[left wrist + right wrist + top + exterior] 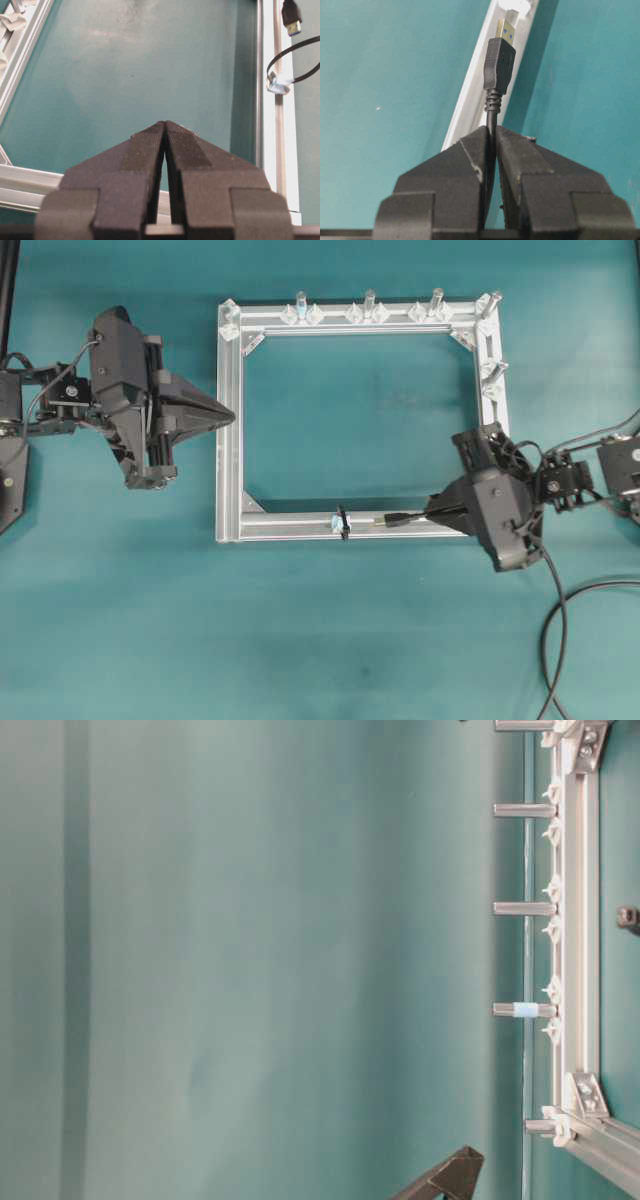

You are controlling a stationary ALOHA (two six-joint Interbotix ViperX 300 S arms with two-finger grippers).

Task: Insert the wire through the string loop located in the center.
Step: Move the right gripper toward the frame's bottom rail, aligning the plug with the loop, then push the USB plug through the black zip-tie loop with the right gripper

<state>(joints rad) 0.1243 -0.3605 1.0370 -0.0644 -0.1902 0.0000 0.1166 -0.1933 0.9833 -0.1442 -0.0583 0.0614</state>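
Right pincer (491,131) clamps wire (499,62) | plug short of string loop (342,523)

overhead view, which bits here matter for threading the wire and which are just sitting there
Part of the job:
wire, plug end forward
right gripper, clamped on the wire
string loop
frame bar carrying the loop

Just there:
left gripper, shut, empty
upright bolts

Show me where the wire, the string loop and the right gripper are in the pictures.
wire (499,62): right wrist view, on the black plug housing.
string loop (292,50): left wrist view, on the cord's upper arc.
right gripper (491,134): right wrist view, between its fingertips, shut on the wire.
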